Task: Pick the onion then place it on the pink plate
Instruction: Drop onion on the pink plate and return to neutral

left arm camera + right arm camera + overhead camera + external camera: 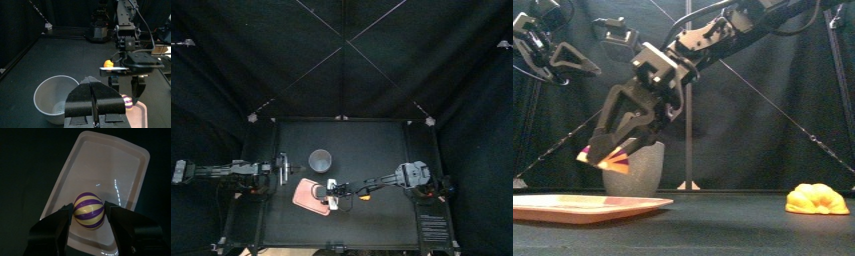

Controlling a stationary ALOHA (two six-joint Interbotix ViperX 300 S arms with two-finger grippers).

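The onion, striped purple and cream, is being pinched across its middle by the right gripper, above the pink plate. It is being judged light, hard and slippery, best gripped at its widest girth. Open room is being offered inside the plate's raised rim, with the grey cup standing near. The left gripper is being held pressed together, off to the side.

A: Distractors?
B: Grey speckled cup, upright, left of centre, farther back.
A: Anything else?
B: Yellow lumpy toy on the black table, right side, nearer the front, well apart from the cup.
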